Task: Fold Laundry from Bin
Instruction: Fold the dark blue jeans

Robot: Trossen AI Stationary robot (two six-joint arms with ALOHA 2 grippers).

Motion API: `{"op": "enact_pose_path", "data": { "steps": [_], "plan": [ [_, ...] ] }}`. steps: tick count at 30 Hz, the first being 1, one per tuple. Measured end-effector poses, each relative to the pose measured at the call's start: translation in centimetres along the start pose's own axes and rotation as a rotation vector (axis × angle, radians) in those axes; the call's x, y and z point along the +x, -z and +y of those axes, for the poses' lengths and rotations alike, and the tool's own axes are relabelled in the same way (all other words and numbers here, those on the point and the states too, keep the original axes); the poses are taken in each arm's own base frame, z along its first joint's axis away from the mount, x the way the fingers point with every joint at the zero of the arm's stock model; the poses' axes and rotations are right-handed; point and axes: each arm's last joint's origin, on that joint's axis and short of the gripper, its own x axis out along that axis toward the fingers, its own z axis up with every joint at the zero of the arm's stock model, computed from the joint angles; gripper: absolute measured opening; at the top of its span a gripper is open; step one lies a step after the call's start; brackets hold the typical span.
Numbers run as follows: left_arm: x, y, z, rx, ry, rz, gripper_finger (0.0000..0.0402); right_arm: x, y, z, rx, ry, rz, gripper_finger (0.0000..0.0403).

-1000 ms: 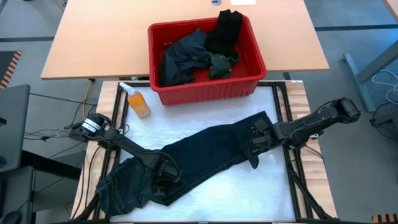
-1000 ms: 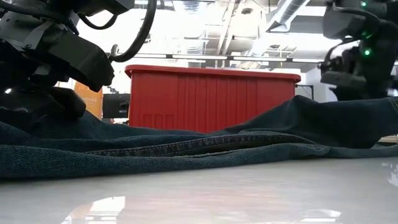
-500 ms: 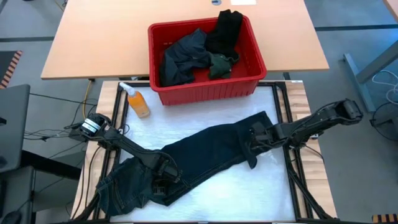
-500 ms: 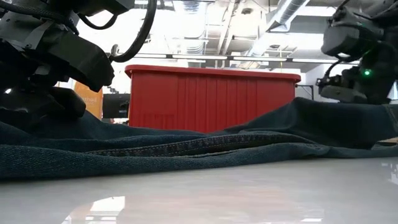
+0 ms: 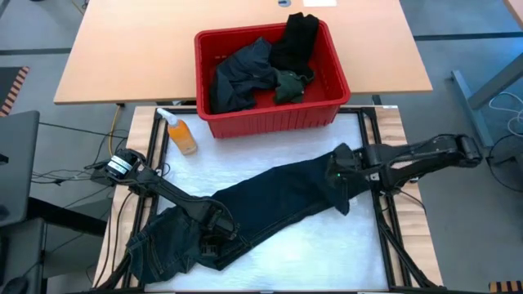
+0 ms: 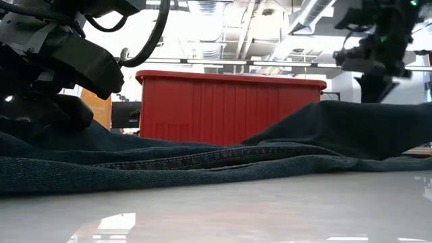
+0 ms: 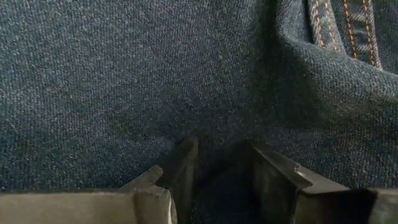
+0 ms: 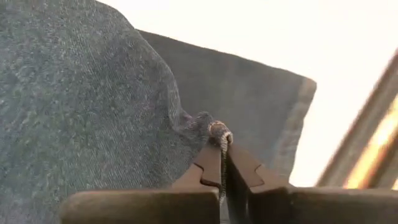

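Dark navy denim jeans (image 5: pixel 270 208) lie stretched diagonally across the white table mat, in front of the red slotted plastic bin (image 5: pixel 315 116) with the other dark garments (image 5: pixel 245 75) in it. Right gripper (image 8: pixel 222 163) is clenched on a raised fold at the leg-hem end. Left gripper (image 7: pixel 217 168) presses down on the waist end, denim apparently bunched between its part-spread fingers; grasp unclear. Small orange bottle (image 5: pixel 181 133) stands beside the bin

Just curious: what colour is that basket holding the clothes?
Red; the bin shows best in the high view.
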Motion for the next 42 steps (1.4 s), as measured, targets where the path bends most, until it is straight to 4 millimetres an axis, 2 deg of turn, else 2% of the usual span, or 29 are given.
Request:
{"op": "enact_pose_path", "data": {
  "steps": [3, 5, 12, 17, 22, 26, 29, 34, 42],
  "plan": [
    [0.0, 0.0, 0.0, -0.001, 0.000, -0.001, 0.0135, -0.6, -1.5, -0.1, -0.095, 0.100, 0.026, 0.0021],
    [0.0, 0.0, 0.0, -0.001, 0.000, -0.001, 0.0135, -0.2, -2.2, -0.2, -0.137, 0.192, 0.065, 0.0021],
    [0.0, 0.0, -0.1, -0.017, -0.001, -0.001, 0.0135, 4.2, -3.6, 0.9, -0.270, 0.421, 0.224, 0.0024],
    [0.1, 0.1, -0.2, -0.003, -0.005, -0.001, 0.0135, 6.3, -3.6, 1.9, -0.316, 0.544, 0.239, 0.0083],
    [0.1, 0.1, -0.2, 0.023, -0.006, 0.000, 0.0135, 5.6, -4.1, 1.8, -0.273, 0.513, 0.227, 0.0161],
    [0.1, 0.1, -0.2, 0.036, -0.005, 0.000, 0.0135, 3.7, -4.8, 0.6, -0.160, 0.451, 0.165, 0.0219],
    [0.0, 0.1, -0.1, 0.033, -0.001, 0.001, 0.0135, 3.0, -4.8, -0.3, -0.057, 0.346, 0.144, 0.0246],
    [0.0, 0.1, -0.1, 0.033, -0.014, -0.008, 0.0135, 4.7, -3.8, -0.8, 0.057, 0.219, 0.133, 0.0254],
    [0.1, 0.1, -0.2, 0.041, -0.015, -0.007, 0.0135, 7.7, -2.2, -1.3, 0.100, 0.277, 0.207, 0.0255]
  ]
}}
